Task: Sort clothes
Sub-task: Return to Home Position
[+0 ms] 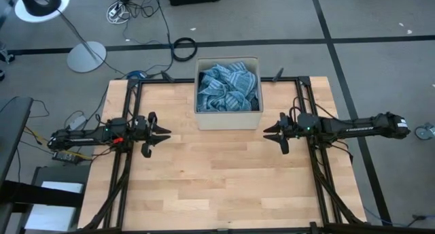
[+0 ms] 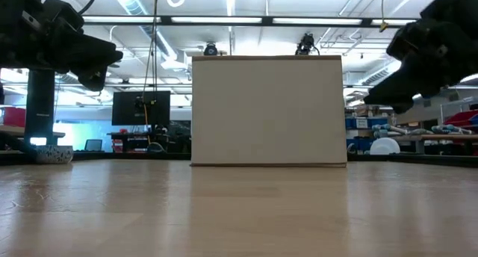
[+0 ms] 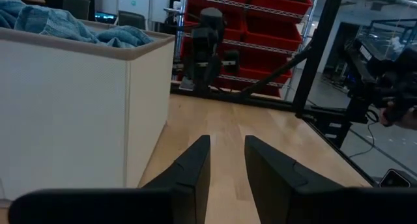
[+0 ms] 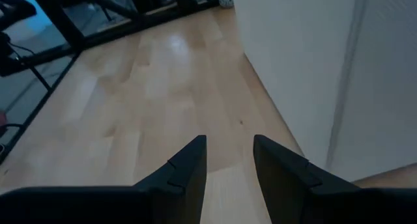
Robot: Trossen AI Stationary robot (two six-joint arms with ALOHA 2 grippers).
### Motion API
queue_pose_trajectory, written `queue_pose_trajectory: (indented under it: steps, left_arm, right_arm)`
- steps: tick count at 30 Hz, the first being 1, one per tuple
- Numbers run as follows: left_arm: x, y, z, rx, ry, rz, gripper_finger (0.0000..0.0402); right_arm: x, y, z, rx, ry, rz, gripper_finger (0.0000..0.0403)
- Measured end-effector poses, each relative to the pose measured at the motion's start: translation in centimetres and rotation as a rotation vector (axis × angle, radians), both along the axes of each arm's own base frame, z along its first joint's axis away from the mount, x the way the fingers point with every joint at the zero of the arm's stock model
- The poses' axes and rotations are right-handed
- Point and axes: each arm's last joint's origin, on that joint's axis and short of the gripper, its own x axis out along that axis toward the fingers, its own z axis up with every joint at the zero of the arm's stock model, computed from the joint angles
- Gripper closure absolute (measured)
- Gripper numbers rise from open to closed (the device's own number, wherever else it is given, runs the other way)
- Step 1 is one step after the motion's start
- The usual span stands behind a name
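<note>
High view: clothes (image 1: 228, 88), blue striped on top, are piled inside the box (image 1: 228, 120), filled about to the rim. Box is set at the far middle of the table (image 1: 224, 179). Left gripper (image 1: 165, 135) is held over the left side of the table, near-left of the box and apart from it, pointed right. Right gripper (image 1: 268, 131) is held over the right side, near-right of the box, pointed left. Both are seen raised off the tabletop in the low view. Left wrist view: fingers (image 3: 192, 165) are parted by a narrow gap, bare wood is seen through it, nothing is gripped or touched, and the box wall is seen just beside. Right wrist view: same narrow gap, nothing gripped, pale box wall close by.
</note>
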Motion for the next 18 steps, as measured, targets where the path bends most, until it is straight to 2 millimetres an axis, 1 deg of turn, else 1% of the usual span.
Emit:
queue_pose_trajectory:
  steps: [5, 8, 12, 18]
  left_arm:
    - [0.0, 0.0, 0.0, 0.0, 0.0, 0.0, 0.03]
    - [0.0, 0.0, 0.0, 0.0, 0.001, 0.0, 0.03]
    - [0.0, 0.0, 0.0, 0.0, -0.002, 0.0, 0.03]
    - [0.0, 0.0, 0.0, 0.0, 0.0, 0.0, 0.03]
  right_arm:
    - [-0.5, 0.1, -1.6, 0.023, -0.073, 0.005, 0.0273]
    - [-0.7, 0.2, -2.2, 0.025, -0.038, 0.014, 0.0273]
    - [-0.9, 0.5, -2.7, -0.037, 0.018, 0.058, 0.0273]
    - [-1.0, 0.7, -3.1, -0.157, 0.058, 0.117, 0.0273]
